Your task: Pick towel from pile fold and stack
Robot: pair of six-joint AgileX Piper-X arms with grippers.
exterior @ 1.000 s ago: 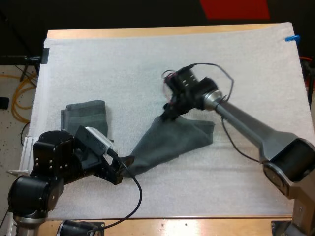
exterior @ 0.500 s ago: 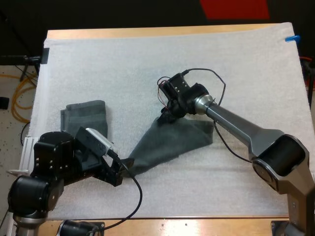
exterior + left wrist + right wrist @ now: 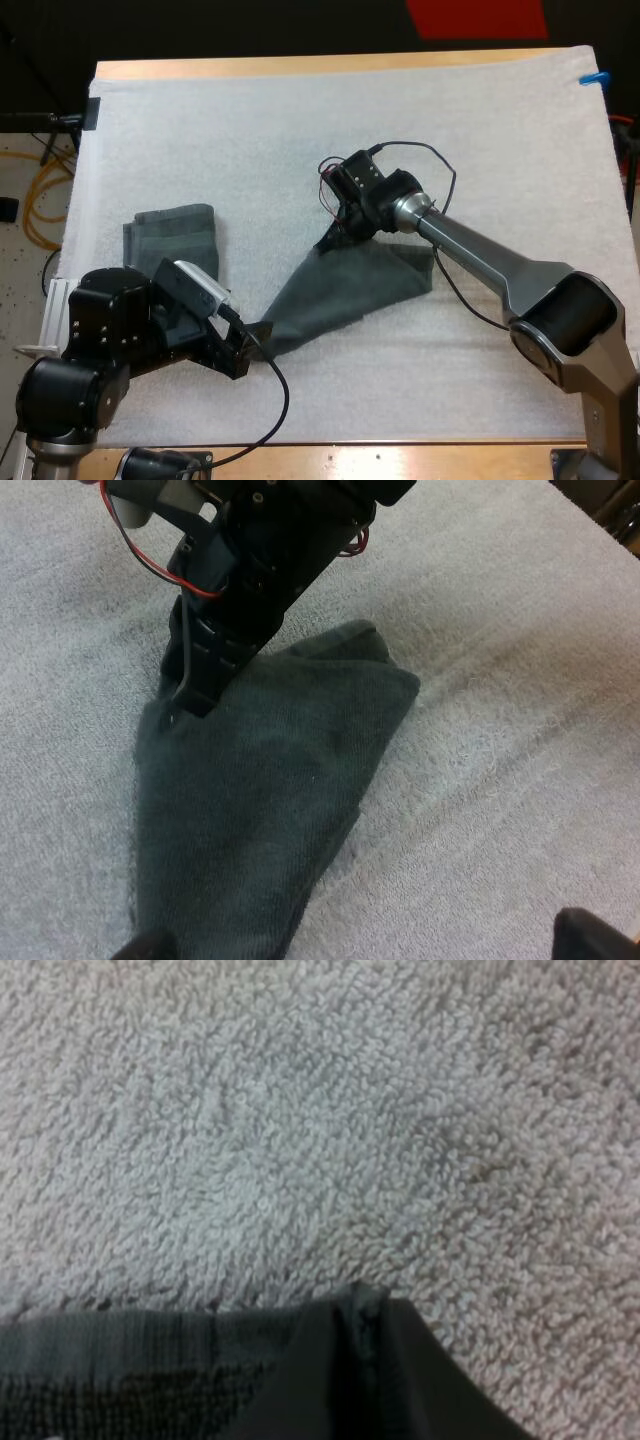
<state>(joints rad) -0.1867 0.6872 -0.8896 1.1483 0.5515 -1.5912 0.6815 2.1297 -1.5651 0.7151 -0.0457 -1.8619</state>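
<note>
Dark grey-green terry towel (image 3: 350,285) spread on white mat (image 3: 300,130), right gripper (image 3: 335,237) clenched on its far corner, left gripper (image 3: 255,337) with fingers released at its near tip, folded grey-green towel (image 3: 170,235) well apart from it.

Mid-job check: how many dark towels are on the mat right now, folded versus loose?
Folded dark grey-green cloth towel: 1
Loose dark grey-green cloth towel: 1
Total: 2
</note>
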